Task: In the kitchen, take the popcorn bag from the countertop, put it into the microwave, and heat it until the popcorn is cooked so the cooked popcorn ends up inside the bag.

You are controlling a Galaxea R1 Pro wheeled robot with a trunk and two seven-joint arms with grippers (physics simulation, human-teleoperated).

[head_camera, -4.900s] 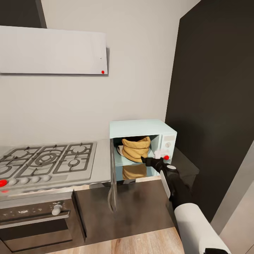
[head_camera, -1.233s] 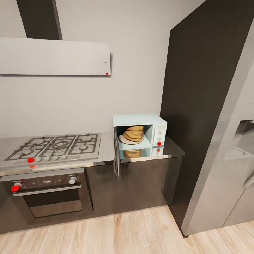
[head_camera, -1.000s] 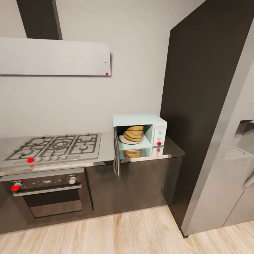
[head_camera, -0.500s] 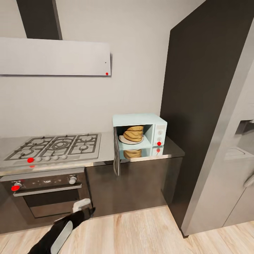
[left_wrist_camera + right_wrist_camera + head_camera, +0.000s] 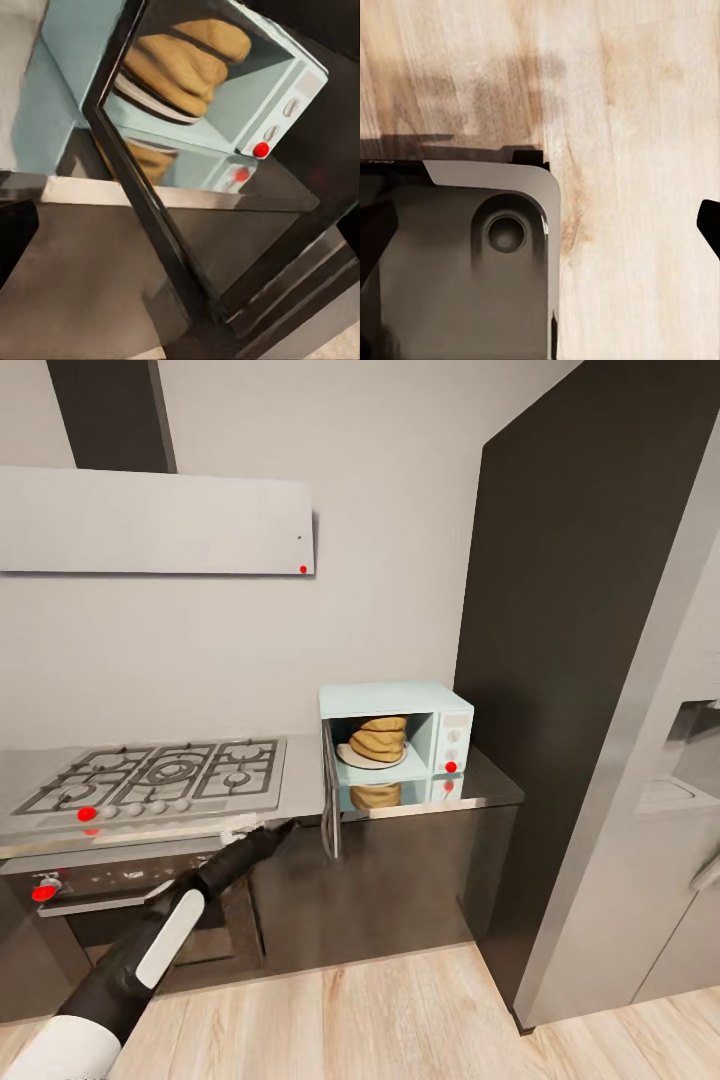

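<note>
Partly hidden behind the open microwave [image 5: 395,735] door, the popcorn bag [image 5: 378,738] sits inside; left pincer [image 5: 283,826] state unclear.

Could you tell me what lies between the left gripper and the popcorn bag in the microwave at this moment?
In the head view, the microwave's open door, swung out edge-on, stands between the left gripper and the popcorn bag sitting on its plate inside the microwave.

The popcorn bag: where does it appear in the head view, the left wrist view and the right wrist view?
Head view: the popcorn bag sits on the white plate inside the open microwave, right of centre.
Left wrist view: the bag is near the upper middle, behind the open door's edge.
Right wrist view: wood floor, not the bag.
Shared landmark: the microwave's red dot.
</note>
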